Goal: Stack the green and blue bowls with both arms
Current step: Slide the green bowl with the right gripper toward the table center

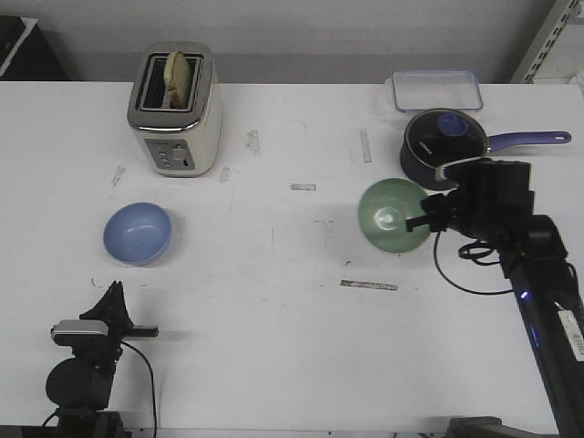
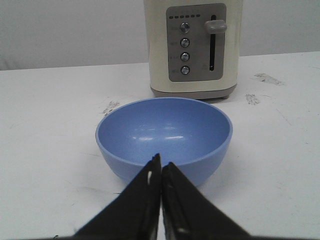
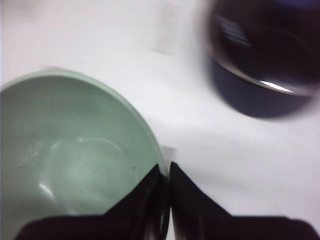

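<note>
Pinching the rim of the green bowl [image 1: 392, 216], my right gripper [image 1: 422, 220] has its fingers closed on the wall at the bowl's 3 o'clock side, one finger inside and one outside as the right wrist view shows it. My left gripper [image 1: 116, 301] sits low at about 7 o'clock on the table [image 1: 274, 301], its fingers pressed together on nothing, pointing at the blue bowl [image 1: 138, 233], which rests just beyond the tips toward 12 o'clock. The two bowls lie well apart, blue at the table's 9 o'clock, green at 3 o'clock. I judge the thin rim grip the main risk: a smooth bowl held at one edge could swing or slip out if I move fast, and it would then land tilted on the blue one. Past the green bowl, near its 1 o'clock, stands the saucepan [image 1: 443, 146], so lifting toward the far side could knock it; its handle [image 1: 529, 139] points to 3 o'clock. The toaster [image 1: 175, 109] stands beyond the blue bowl at 12 o'clock, close enough to limit pushing that way. Between the bowls the middle of the table gives wide room for the carry. A lidded box [image 1: 436, 90] lies at the far edge.
</note>
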`<action>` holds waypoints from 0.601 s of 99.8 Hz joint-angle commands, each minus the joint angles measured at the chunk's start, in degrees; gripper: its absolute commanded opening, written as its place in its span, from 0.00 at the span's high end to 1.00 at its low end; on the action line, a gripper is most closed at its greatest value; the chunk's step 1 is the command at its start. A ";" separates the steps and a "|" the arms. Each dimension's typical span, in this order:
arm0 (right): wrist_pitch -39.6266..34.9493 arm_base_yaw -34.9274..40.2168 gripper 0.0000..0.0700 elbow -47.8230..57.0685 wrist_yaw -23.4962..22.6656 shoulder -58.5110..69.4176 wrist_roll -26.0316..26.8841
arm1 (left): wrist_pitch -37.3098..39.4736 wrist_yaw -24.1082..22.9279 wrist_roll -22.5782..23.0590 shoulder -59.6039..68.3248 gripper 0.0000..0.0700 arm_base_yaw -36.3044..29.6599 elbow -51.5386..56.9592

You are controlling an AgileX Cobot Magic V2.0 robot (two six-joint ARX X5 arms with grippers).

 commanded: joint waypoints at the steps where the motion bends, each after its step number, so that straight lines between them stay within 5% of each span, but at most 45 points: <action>1: -0.68 6.14 1.00 0.66 -0.74 1.49 5.81 | 0.90 0.04 -0.13 -0.11 1.00 0.04 -1.25; 29: -0.13 26.77 1.00 0.63 1.55 7.61 7.52 | 0.70 0.07 -0.13 -0.11 1.00 0.04 -1.25; 60: 1.51 33.11 1.00 0.63 3.61 17.75 7.15 | 0.70 0.07 -0.13 -0.11 1.00 0.04 -1.25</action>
